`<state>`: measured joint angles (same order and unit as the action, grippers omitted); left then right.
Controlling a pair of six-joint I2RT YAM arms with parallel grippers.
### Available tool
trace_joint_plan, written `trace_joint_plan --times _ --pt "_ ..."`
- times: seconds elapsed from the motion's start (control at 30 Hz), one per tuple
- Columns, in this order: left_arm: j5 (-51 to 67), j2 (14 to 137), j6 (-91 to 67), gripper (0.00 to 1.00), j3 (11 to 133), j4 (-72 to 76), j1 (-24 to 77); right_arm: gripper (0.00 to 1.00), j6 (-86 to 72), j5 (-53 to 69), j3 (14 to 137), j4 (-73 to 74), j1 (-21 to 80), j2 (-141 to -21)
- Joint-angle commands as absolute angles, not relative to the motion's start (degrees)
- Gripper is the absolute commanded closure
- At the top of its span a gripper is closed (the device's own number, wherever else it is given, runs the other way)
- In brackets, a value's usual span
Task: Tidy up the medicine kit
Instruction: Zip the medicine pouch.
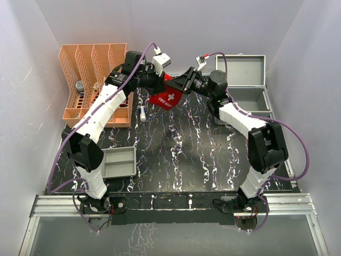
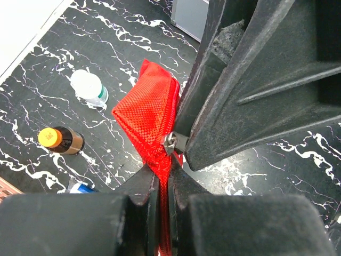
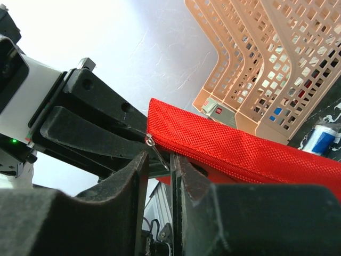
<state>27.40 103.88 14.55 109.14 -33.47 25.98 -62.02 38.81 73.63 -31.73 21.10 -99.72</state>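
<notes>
Left arm point(image 1: 101, 109), right arm point(image 1: 240, 118): white shells, black joints, purple cables point(image 1: 57, 154); matte black gripper fingers point(image 2: 69, 224).

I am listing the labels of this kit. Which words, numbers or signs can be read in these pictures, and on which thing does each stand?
"FIRST AID", white, under a white cross sign: on the red mesh fabric pouch.
Small white plastic bottle, brown bottle with orange cap, blue-and-white container: print absent or too blurred to read.

Red coarse-weave cloth pouch point(image 2: 146, 114) w/ metal zip pull point(image 3: 159, 153); glossy blk tabletop point(image 1: 181, 154).
</notes>
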Motion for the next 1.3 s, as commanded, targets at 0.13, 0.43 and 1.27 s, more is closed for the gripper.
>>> trace_joint_plan --times 0.13,0.43,1.27 --pt "29.86 104.0 14.68 1.0 111.57 -34.08 25.92 0.91 -62.05 39.97 76.92 -36.16 20.99 -101.07" --pt "29.5 103.76 15.27 1.0 111.45 -34.68 25.93 1.0 -57.62 39.13 76.85 -27.42 20.43 -99.23" --pt "31.63 102.79 16.23 1.0 113.39 -38.32 26.0 1.0 -42.2 38.06 63.19 -11.74 16.59 -94.1"
